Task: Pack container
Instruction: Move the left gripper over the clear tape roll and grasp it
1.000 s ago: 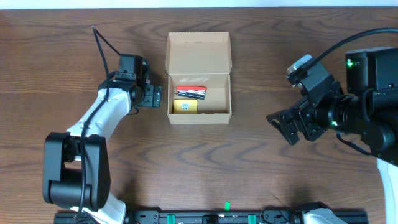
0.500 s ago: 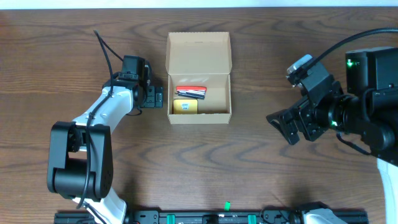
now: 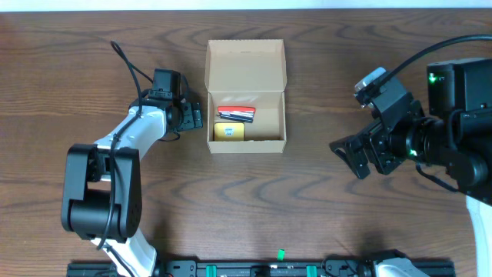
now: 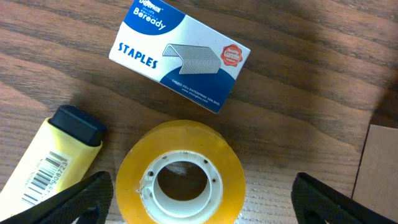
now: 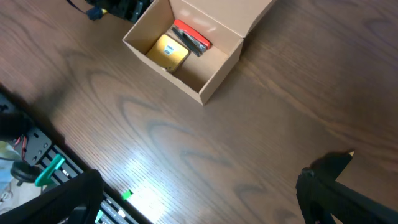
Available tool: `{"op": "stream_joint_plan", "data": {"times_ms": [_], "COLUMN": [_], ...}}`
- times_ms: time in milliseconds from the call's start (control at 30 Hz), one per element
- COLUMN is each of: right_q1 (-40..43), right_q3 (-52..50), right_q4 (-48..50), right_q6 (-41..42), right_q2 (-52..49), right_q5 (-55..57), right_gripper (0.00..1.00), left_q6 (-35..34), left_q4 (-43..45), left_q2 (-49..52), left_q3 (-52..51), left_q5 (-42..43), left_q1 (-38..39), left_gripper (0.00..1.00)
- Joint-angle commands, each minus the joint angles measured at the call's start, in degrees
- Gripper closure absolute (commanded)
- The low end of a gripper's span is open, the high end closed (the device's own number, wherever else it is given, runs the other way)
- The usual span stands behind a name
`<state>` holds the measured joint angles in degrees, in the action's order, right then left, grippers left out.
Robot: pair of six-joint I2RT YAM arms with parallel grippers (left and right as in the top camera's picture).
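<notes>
Jaws of the left gripper [image 3: 191,118] and right gripper [image 3: 355,158] stood wide apart, gripping nothing. Between them sat the box [image 3: 246,65], lid flap folded back to leave the inside free for loading; a red-and-black tool [image 3: 236,114] and a little yellow box [image 3: 228,132] lay inside. Just left of the box, the left gripper hung over a tape roll [image 4: 180,177], seemingly lined up to take it, with a staples packet [image 4: 180,55] and yellow marker [image 4: 53,155] beside. The right gripper hung well right of the box, clear of it.
</notes>
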<state>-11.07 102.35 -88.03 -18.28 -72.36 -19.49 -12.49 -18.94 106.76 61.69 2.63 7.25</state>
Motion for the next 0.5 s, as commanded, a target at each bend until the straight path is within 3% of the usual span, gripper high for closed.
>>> {"op": "stream_joint_plan", "data": {"times_ms": [0, 467], "right_q1": [-0.22, -0.22], "right_q3": [0.09, 0.09], "right_q4": [-0.07, -0.07], "right_q6": [-0.63, -0.63], "right_q2": [0.02, 0.02], "right_q5": [0.15, 0.15], "right_gripper": [0.01, 0.01], "left_q6": [-1.95, -1.92], "left_q4": [0.37, 1.05], "left_q2": [0.72, 1.01], "left_q3": [0.72, 0.72], "left_q5": [-0.22, -4.15], "left_q1": [-0.15, -0.15], "left_gripper": [0.1, 0.18]}}
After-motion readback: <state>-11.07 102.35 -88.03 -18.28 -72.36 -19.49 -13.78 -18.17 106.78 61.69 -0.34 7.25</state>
